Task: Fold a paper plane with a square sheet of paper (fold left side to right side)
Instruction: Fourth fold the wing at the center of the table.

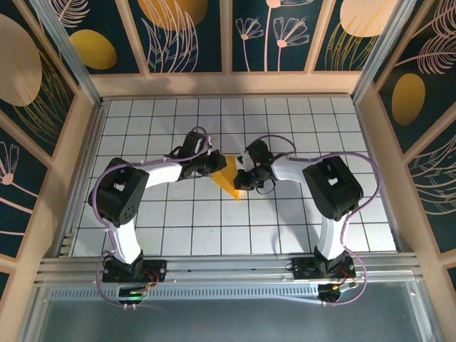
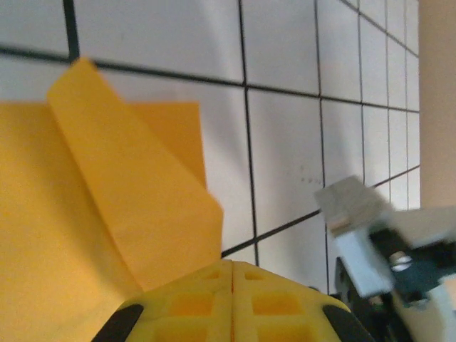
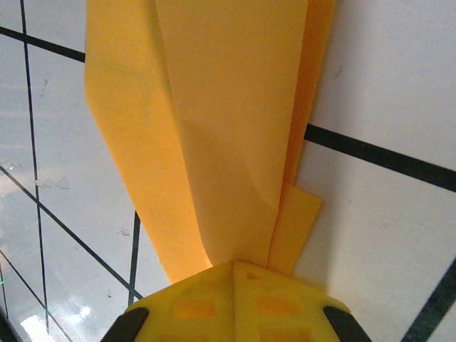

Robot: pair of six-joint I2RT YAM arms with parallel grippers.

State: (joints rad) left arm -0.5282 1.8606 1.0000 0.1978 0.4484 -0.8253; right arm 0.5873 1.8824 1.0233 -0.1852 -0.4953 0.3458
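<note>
Two arms, the left arm (image 1: 132,192) and the right arm (image 1: 331,189), rise from the table's (image 1: 285,235) near edge and meet at its middle over one folded sheet of paper (image 1: 228,178). The right jaws are pinched on one end of it. The left jaws are closed at its edge, though their grip is unclear. White tiles with black lines cover the table, and dark-blue patterned walls (image 1: 199,57) surround it.

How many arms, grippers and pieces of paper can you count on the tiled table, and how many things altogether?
Arms: 2 (left arm, right arm)
Grippers: 2 (left gripper, right gripper)
Paper: 1 (folded orange-yellow paper)
Total: 5
</note>
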